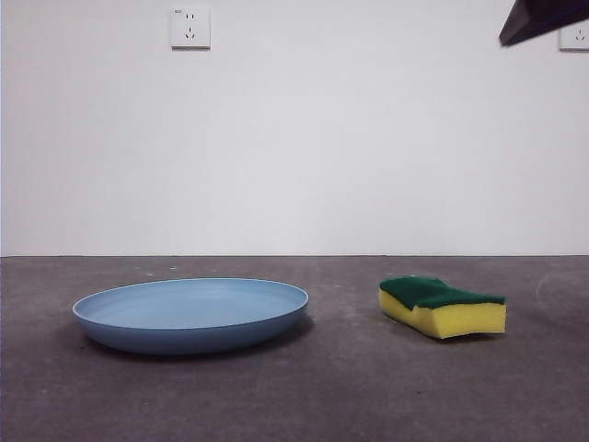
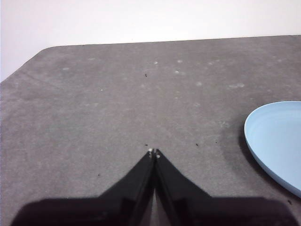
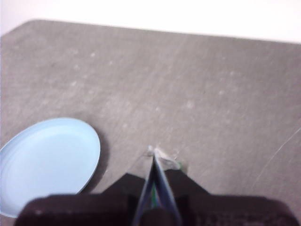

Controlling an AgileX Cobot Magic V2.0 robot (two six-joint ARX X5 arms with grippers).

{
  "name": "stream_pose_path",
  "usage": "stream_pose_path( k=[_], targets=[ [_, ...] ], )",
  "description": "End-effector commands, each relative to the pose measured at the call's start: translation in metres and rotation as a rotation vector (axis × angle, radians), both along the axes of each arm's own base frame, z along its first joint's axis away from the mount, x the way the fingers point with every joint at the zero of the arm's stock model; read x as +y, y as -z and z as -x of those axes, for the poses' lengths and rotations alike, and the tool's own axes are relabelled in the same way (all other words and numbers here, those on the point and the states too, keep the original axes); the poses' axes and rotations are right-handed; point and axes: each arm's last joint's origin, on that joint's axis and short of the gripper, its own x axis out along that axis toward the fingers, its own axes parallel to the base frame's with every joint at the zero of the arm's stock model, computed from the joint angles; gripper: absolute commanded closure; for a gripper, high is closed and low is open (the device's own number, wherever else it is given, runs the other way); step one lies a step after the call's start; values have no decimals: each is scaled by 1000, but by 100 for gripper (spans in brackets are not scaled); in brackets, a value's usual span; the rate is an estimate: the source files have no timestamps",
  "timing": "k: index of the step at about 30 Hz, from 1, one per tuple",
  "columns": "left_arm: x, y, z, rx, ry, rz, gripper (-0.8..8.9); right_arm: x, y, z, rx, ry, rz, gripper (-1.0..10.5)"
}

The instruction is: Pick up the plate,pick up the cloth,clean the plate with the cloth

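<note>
The light-blue plate [image 1: 190, 313] lies flat on the dark grey table, left of centre in the front view. The cloth, a yellow sponge block with a green top [image 1: 442, 307], rests on the table to its right, apart from it. My left gripper [image 2: 154, 152] hovers shut over bare table with nothing in it, and the plate's rim [image 2: 275, 141] lies off to one side. My right gripper [image 3: 154, 150] is shut and empty above the table, with the plate [image 3: 47, 162] beside it. Its jaws hide most of the cloth.
A black arm tip [image 1: 543, 18] shows at the top right corner of the front view. A white wall with two sockets [image 1: 190, 28] stands behind the table. The table's rounded corner [image 2: 28, 61] appears in the left wrist view.
</note>
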Motion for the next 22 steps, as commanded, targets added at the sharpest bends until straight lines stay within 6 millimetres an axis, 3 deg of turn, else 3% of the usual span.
stream_pose_path(
  k=[1, 6, 11, 16, 22],
  targets=[
    [0, 4, 0, 14, -7, 5, 817, -8, 0, 0, -37, 16, 54, 947],
    [0, 4, 0, 14, -7, 5, 817, -28, -2, 5, -92, 99, 82, 947],
    [0, 4, 0, 14, -7, 5, 817, -49, 14, 16, -164, 145, 31, 946],
    [0, 4, 0, 14, -7, 5, 817, -62, 48, 30, -273, 158, -15, 946],
    [0, 4, 0, 14, -7, 5, 817, -69, 96, 44, -285, 175, -19, 946]
  ],
)
